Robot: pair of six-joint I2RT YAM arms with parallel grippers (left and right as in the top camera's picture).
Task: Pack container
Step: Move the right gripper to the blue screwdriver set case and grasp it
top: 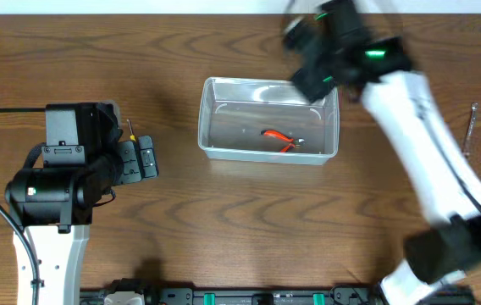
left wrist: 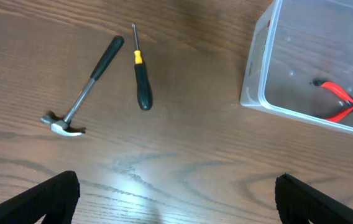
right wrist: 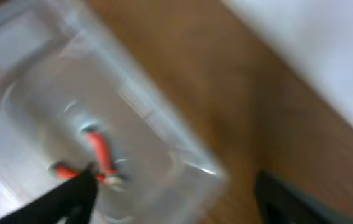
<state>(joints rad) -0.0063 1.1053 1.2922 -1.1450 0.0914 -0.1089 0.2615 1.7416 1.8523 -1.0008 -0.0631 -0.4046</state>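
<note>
The container (top: pixel 206 127) is a clear shallow bin in the middle of the table. Red-handled pliers (top: pixel 279 140) lie inside it. My left gripper (top: pixel 145 158) is open and empty, left of the container. In the left wrist view its fingers (left wrist: pixel 176 199) frame bare wood, with a hammer (left wrist: pixel 80 93), a black and yellow screwdriver (left wrist: pixel 140 74), the container (left wrist: pixel 254 74) and the pliers (left wrist: pixel 338 102) ahead. My right gripper (top: pixel 310 78) is blurred above the container's far right corner. In the right wrist view it (right wrist: pixel 176 199) is open and empty over the container's (right wrist: pixel 164 130) corner, with the pliers (right wrist: pixel 92 155) below.
A thin metal tool (top: pixel 472 123) lies on the wood at the far right. In the overhead view my left arm hides the hammer and most of the screwdriver (top: pixel 130 127). A white wall edge runs along the table's back.
</note>
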